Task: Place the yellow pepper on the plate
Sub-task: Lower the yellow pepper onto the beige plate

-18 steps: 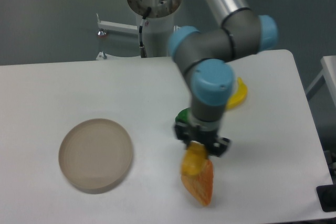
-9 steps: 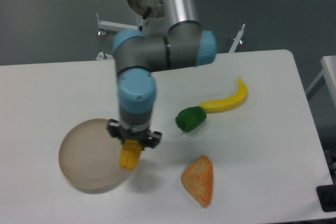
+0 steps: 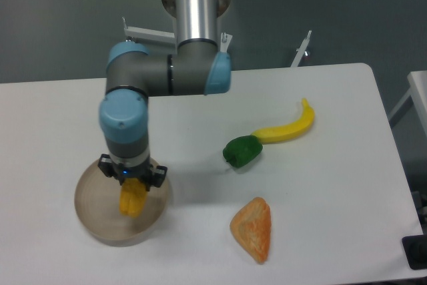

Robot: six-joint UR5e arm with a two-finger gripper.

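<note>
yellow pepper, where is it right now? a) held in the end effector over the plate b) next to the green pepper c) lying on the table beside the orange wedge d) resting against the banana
a, the yellow pepper sits clamped in the end effector, directly above the plate, far from the orange wedge, banana and green pepper.

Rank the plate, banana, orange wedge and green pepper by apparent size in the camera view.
1. plate
2. banana, longest of the foods
3. orange wedge, close to the banana in area, so that order is unsure
4. green pepper
</note>
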